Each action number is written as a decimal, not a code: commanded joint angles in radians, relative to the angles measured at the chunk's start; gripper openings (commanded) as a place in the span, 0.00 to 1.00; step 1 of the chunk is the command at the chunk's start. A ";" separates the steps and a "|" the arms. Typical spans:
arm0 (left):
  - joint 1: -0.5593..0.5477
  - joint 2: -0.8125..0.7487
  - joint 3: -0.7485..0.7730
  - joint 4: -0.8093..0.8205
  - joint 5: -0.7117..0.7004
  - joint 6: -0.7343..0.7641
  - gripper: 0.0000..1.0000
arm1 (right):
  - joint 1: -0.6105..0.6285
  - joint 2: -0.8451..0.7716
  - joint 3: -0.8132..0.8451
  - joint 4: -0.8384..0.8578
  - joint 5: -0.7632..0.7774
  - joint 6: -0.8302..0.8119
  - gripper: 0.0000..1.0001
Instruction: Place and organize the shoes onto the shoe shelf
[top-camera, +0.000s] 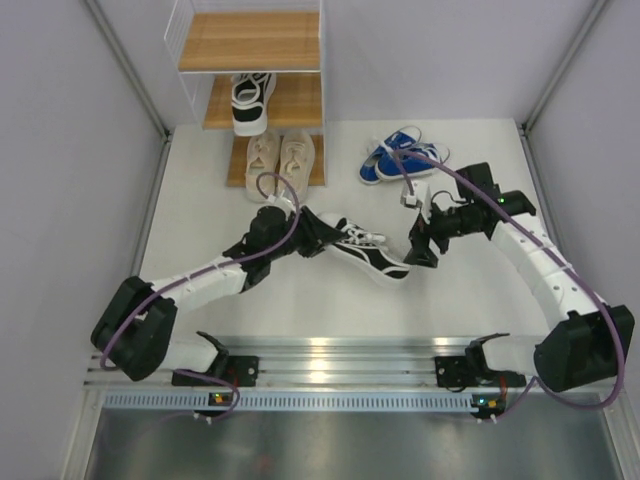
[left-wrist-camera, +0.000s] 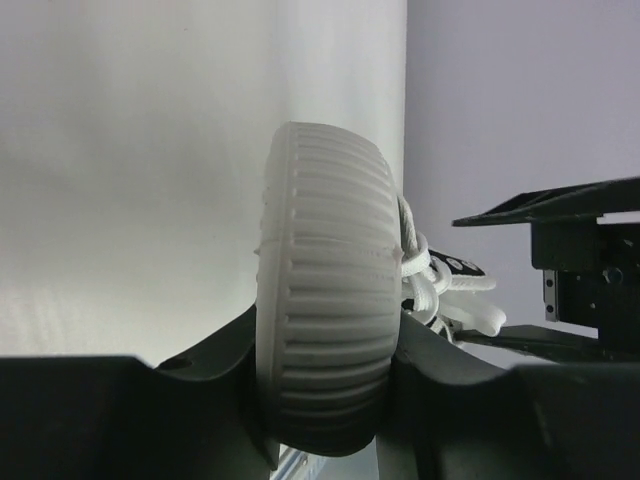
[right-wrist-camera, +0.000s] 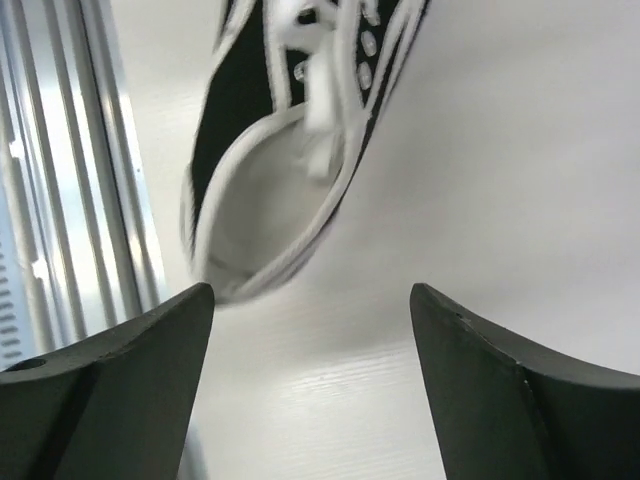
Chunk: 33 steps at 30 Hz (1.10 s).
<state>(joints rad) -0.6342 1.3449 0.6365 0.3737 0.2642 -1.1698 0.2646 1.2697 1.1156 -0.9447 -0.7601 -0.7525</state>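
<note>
The shoe shelf (top-camera: 250, 42) stands at the back. One black-and-white shoe (top-camera: 252, 98) is on its middle board, and the beige pair (top-camera: 280, 158) is on the bottom board. The blue pair (top-camera: 402, 158) lies on the table to the right of the shelf. My left gripper (top-camera: 325, 238) is shut on the white ribbed toe of the second black-and-white shoe (top-camera: 375, 254). In the left wrist view that toe (left-wrist-camera: 325, 280) is clamped in the gripper (left-wrist-camera: 325, 400). My right gripper (top-camera: 420, 246) is open and empty beside the heel. The right wrist view shows the gripper (right-wrist-camera: 312, 340) just short of the heel opening (right-wrist-camera: 275, 190).
White walls with metal posts enclose the table on both sides. A metal rail (top-camera: 330, 352) runs along the near edge by the arm bases. The right arm's black body (left-wrist-camera: 585, 275) shows beyond the held shoe in the left wrist view.
</note>
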 joint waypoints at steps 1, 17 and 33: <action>0.137 -0.079 0.008 0.053 0.194 0.011 0.00 | 0.008 -0.072 0.047 -0.173 -0.156 -0.459 0.81; 0.218 -0.145 0.074 -0.142 0.363 0.144 0.00 | 0.255 0.056 0.128 -0.349 -0.234 -0.795 0.64; 0.229 -0.159 0.034 -0.024 0.368 0.065 0.00 | 0.390 0.065 0.101 -0.174 0.073 -0.683 0.08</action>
<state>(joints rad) -0.4171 1.2407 0.6559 0.1875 0.5968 -1.0279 0.6312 1.3312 1.2003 -1.1664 -0.7696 -1.4376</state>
